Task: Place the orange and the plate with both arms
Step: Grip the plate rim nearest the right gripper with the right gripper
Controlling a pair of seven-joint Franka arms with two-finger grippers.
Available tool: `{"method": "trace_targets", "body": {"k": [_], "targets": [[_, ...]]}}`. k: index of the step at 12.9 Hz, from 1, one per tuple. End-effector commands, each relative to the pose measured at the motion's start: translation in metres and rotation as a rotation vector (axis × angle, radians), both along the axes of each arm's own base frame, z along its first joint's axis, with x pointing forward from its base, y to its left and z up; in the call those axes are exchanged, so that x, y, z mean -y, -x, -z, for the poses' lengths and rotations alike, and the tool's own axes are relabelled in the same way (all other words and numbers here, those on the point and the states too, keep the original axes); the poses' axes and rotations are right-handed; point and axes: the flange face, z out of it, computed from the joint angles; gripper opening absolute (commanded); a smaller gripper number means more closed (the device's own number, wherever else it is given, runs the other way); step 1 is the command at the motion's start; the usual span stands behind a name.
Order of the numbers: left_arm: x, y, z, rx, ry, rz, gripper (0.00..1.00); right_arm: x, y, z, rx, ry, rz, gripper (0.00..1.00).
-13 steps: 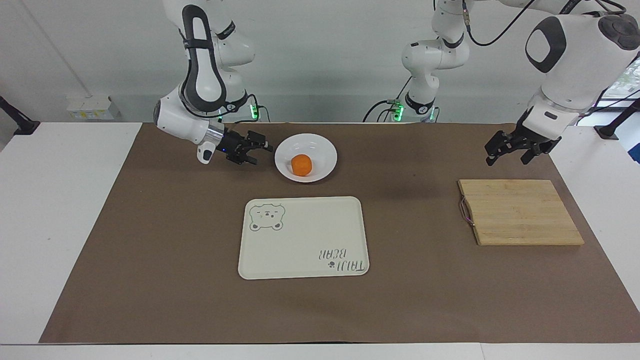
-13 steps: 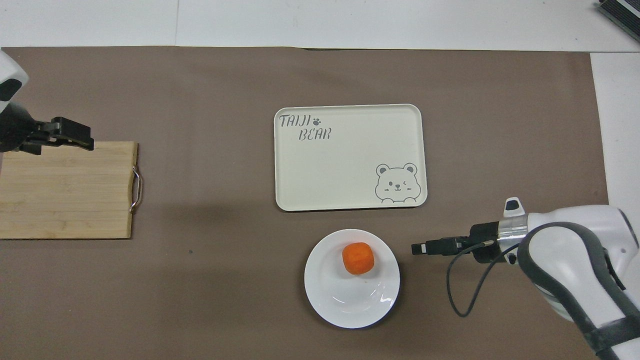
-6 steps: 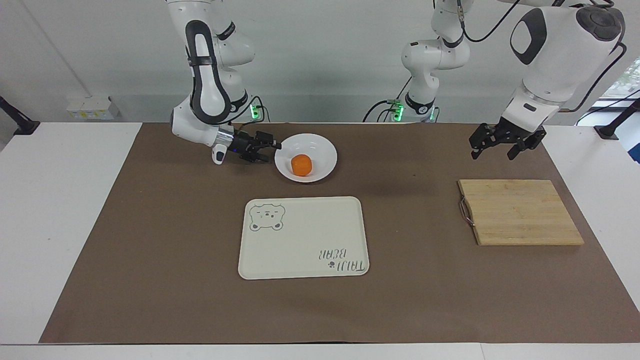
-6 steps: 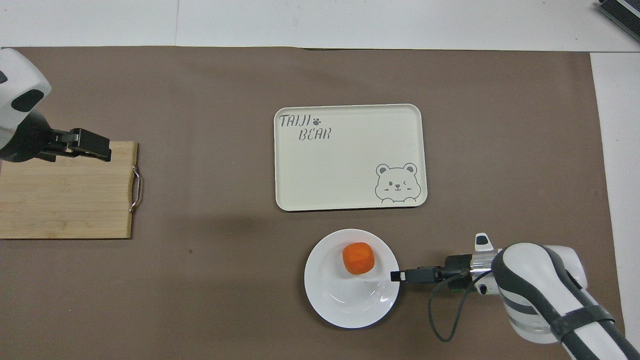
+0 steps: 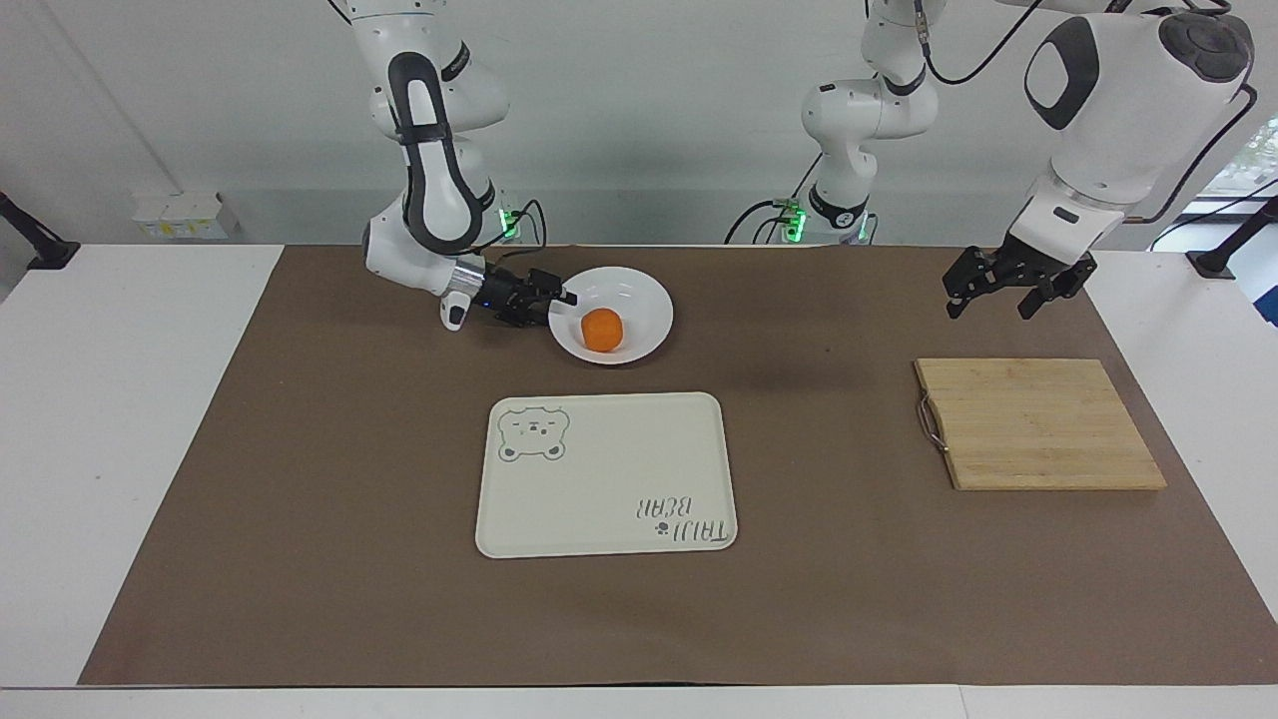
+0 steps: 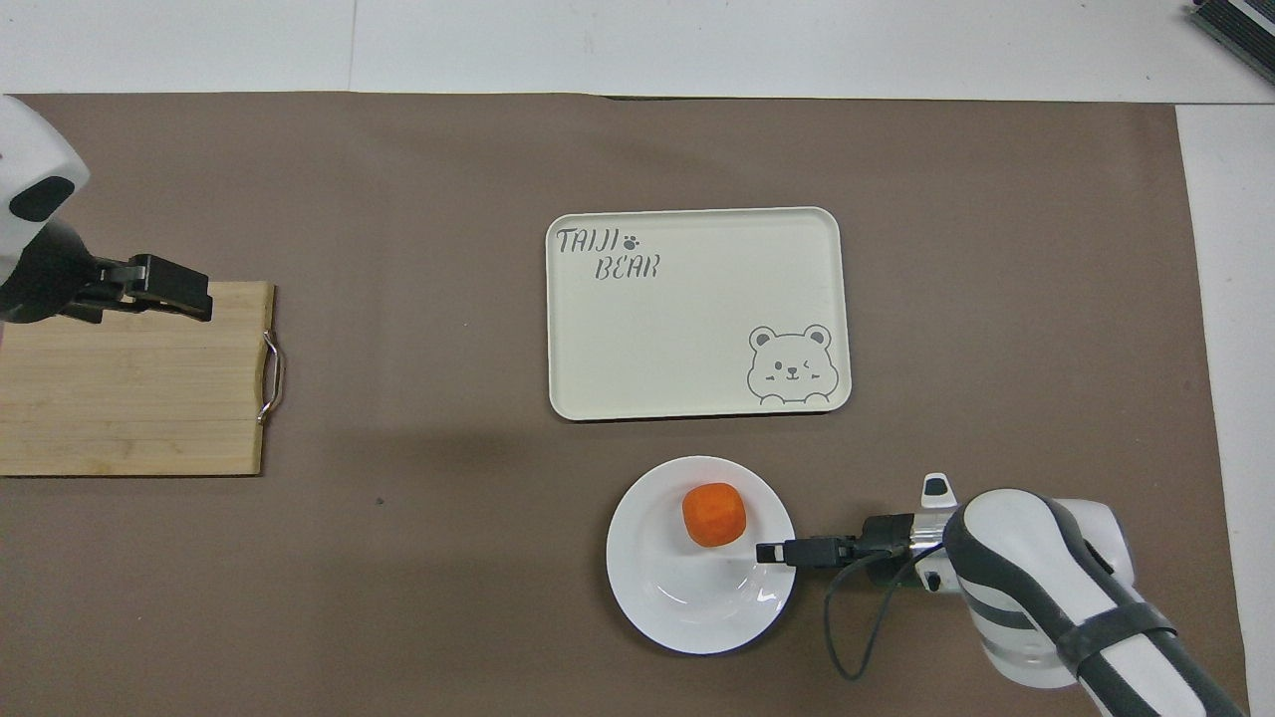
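— Since a second ago my right end effector (image 5: 561,297) has slid from beside the plate (image 5: 639,290) to its rim, on the side toward the right arm's end of the tabletop (image 5: 300,499).

— Has it got hold of the rim?

— I cannot tell. From the facing camera I see one fingertip (image 5: 569,297) lying over the rim; the lower finger is lost against the plate's edge. From overhead, the right end effector (image 6: 772,551) shows only as one dark bar reaching in over the rim of the plate (image 6: 637,588).

— Where is the orange?

— I see the orange (image 5: 602,329) sitting in the plate, close to the fingertip but apart from it. Overhead puts the orange (image 6: 713,514) on the side of the plate toward the cream tray (image 6: 697,309).

— Your other arm?

— My left end effector (image 5: 1010,292) hangs in the air, fingers spread and holding nothing. Overhead, the left end effector (image 6: 169,296) appears over the edge of the wooden board (image 6: 129,398); the facing camera shows it raised clear of the wooden board (image 5: 1038,424).
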Motion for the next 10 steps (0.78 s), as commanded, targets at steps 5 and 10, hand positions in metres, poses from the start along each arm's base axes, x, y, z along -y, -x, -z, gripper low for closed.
{"method": "trace_targets", "body": {"k": [5,10], "targets": [[-0.016,0.022,-0.022,-0.026,-0.008,-0.017,1.00,-0.009,-0.008,0.008,0.007,0.031,0.009,0.00],[-0.015,0.030,-0.034,-0.060,-0.021,-0.007,1.00,-0.002,-0.029,-0.010,0.096,-0.027,-0.015,0.00]]}}
